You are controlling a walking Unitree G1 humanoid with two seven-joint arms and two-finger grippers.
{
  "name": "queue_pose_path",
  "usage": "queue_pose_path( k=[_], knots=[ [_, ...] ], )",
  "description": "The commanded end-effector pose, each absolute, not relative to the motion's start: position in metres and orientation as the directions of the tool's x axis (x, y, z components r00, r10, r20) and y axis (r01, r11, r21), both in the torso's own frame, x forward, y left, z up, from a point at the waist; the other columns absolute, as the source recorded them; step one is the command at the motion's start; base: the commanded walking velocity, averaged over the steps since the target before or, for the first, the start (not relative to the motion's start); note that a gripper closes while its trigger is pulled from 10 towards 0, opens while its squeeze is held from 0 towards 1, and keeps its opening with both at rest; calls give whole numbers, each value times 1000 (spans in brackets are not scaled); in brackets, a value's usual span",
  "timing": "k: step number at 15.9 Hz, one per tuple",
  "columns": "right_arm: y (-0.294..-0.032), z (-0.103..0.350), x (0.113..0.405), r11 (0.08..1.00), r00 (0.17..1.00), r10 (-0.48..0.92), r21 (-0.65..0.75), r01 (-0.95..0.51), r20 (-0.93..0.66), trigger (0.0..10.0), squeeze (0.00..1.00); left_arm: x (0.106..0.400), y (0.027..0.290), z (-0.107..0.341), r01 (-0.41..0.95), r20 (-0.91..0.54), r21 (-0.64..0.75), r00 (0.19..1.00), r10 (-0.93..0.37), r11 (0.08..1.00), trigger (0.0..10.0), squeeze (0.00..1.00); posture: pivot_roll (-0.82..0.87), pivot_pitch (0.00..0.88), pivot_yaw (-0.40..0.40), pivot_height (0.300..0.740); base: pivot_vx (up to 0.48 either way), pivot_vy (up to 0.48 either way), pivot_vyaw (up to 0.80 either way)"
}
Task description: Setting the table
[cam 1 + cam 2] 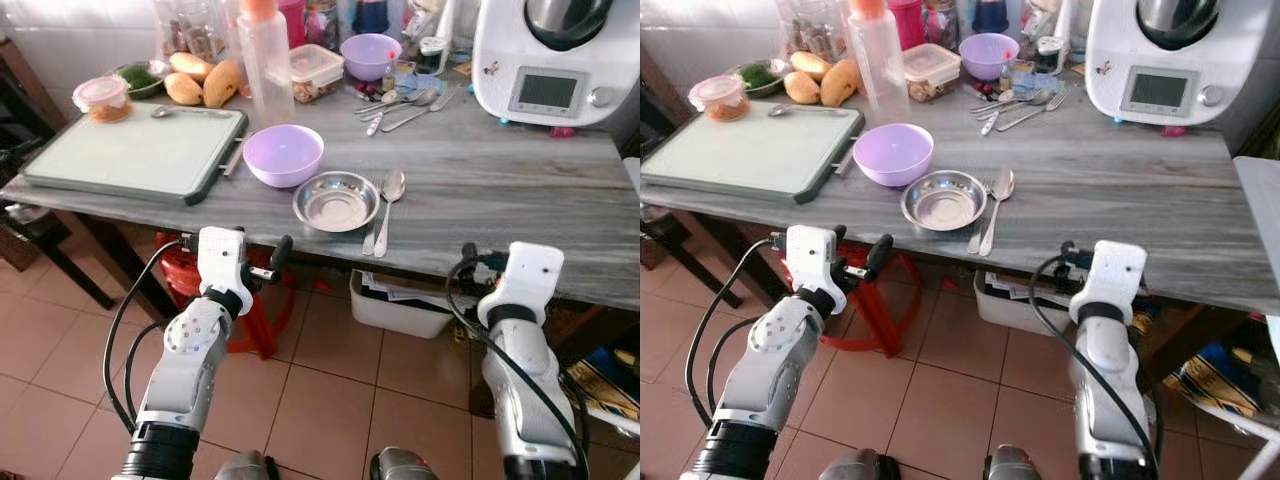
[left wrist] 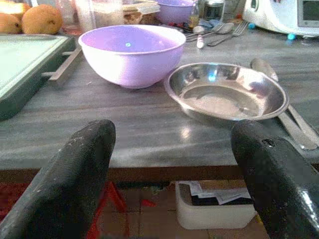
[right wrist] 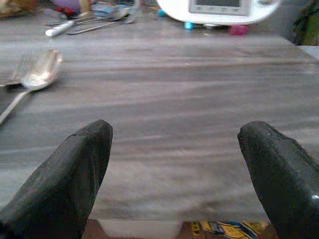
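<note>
Grey wood-grain counter (image 1: 480, 190): long slab, streaked matte top, seen from the left eye view.
Steel dish (image 1: 336, 200): round, shallow, shiny, near the front edge, just beside the lilac bowl (image 1: 283, 154).
Lilac bowl: smooth plastic, round, deeper than the dish, between dish and cutting board (image 1: 130, 152).
Cutting board: pale green, rectangular, dark rim, far left of the counter.
Spoon (image 1: 388, 205): metal, oval head, lying just right of the dish with a fork (image 1: 370, 232) beside it.
Back row: second lilac bowl (image 1: 370, 55), clear bottle (image 1: 266, 60) with orange cap, yellow-brown fruit (image 1: 205, 82), loose cutlery (image 1: 405, 105).
White appliance (image 1: 550, 60): glossy, rounded, small screen, back right.
Left hand (image 1: 268, 265): above counter height at the front edge, in front of the lilac bowl, touching nothing.
Right hand (image 1: 1068, 258): above counter height at the front edge, well right of the spoon.
Floor (image 1: 330, 390): terracotta tiles; red stool (image 1: 255, 320) and white bin (image 1: 400, 305) under the counter.
Left wrist view: matte black fingers (image 2: 75, 179) wide apart, empty; dish and lilac bowl straight ahead, touching or nearly so.
Right wrist view: black fingers (image 3: 75, 174) spread apart, empty; bare counter ahead, spoon and fork off to one side.
</note>
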State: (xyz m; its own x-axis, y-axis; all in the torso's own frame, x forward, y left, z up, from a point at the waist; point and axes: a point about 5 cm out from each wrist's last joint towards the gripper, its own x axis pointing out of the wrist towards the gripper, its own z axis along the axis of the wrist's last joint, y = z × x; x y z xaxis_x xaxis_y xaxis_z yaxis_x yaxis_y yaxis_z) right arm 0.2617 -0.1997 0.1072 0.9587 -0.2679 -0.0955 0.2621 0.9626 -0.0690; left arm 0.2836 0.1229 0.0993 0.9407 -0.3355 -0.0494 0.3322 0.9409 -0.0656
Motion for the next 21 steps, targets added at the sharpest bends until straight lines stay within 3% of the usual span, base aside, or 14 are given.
queue_pose_path(
  k=[1, 6, 11, 18, 21],
  knots=[
    [-195, 103, 264, 969, 962, -242, -76, 233, -130, 10000, 0, 283, 124, 96, 336, -75, -51, 938, -339, 941, 10000, 0, -60, 0, 78, 740, 0, 0, 0],
    [-192, 102, 272, 976, 967, -207, -92, 195, -150, 10000, 0, 282, 126, 97, 346, -62, -56, 935, -349, 937, 10000, 0, -54, 0, 75, 740, 58, 0, 0],
    [-190, 100, 269, 978, 967, -201, -83, 190, -158, 10000, 0, 280, 126, 96, 348, -68, -53, 934, -352, 936, 10000, 0, -52, 0, 74, 740, 283, 388, -719],
    [-190, 103, 271, 977, 972, -193, -116, 178, -134, 10000, 0, 276, 124, 96, 353, -65, -47, 933, -355, 935, 10000, 0, -42, 0, 71, 740, 292, 370, 0],
    [-192, 101, 271, 974, 968, -203, -130, 184, -148, 10000, 0, 275, 122, 99, 356, -52, -51, 932, -358, 933, 10000, 0, -36, 0, 67, 740, 0, 0, 0]
  ],
)
